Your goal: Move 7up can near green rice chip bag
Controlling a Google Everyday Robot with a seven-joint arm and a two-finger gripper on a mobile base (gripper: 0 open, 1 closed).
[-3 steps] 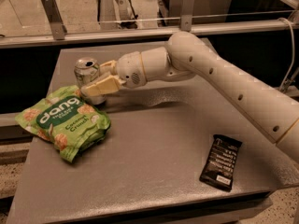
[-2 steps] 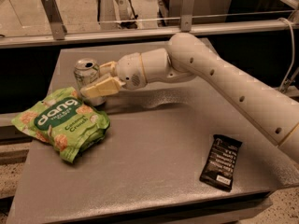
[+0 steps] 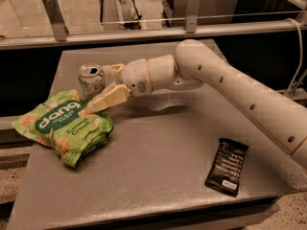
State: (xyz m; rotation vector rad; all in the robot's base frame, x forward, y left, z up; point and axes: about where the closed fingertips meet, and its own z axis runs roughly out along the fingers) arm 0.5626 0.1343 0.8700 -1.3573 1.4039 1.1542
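The 7up can (image 3: pixel 90 80) stands upright at the table's back left, just behind the top edge of the green rice chip bag (image 3: pixel 64 126), which lies flat near the left edge. My gripper (image 3: pixel 99 90) reaches in from the right and sits against the can's right side. Its fingers are spread: the near finger (image 3: pixel 109 98) runs along the can's front, with its tip over the bag's edge. The far finger (image 3: pixel 113 71) is behind the can's right side. I cannot tell whether the fingers touch the can.
A black wrapped bar (image 3: pixel 227 166) lies at the front right of the grey table (image 3: pixel 158 176). A metal rail (image 3: pixel 144 32) with two upright brackets runs behind the table. My arm (image 3: pixel 230 85) spans the table's right half.
The near finger has shifted toward the front, so the fingers are spread much wider. The can has shifted slightly toward the front; the bag has stayed in place.
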